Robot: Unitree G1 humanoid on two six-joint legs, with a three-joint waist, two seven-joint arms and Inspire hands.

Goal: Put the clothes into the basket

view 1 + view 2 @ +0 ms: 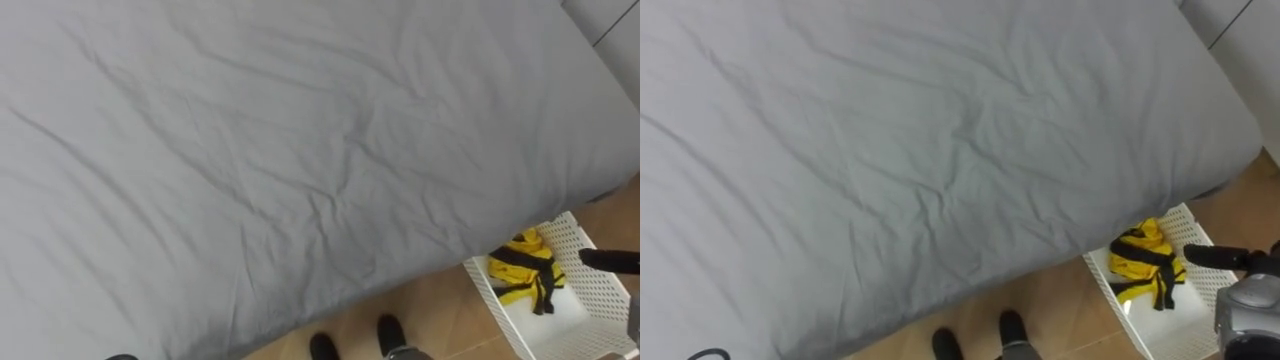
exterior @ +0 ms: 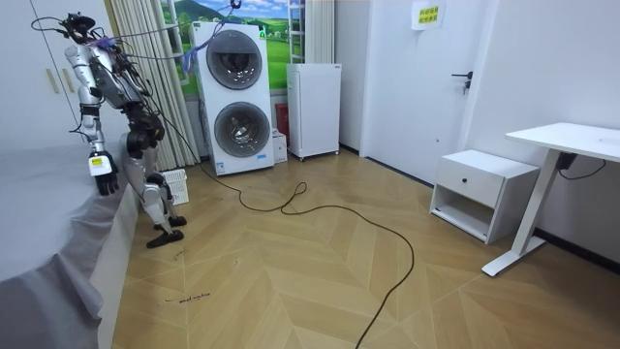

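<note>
Right robot hand (image 1: 1217, 257), fingers straight, just beside yellow clothes (image 1: 1137, 262) in basket (image 1: 1195, 232)

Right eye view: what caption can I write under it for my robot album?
The yellow and black clothes lie in the white basket beside the grey bed, robot hand close by.

basket (image 1: 1193, 228): at 4 o'clock, near corner cut off by the bottom edge; in the room view partly hidden behind the legs
right hand (image 1: 1220, 257): at 3 o'clock, mostly cut off
bed (image 1: 890, 130): cut off at 9, 12, 3 o'clock
</note>
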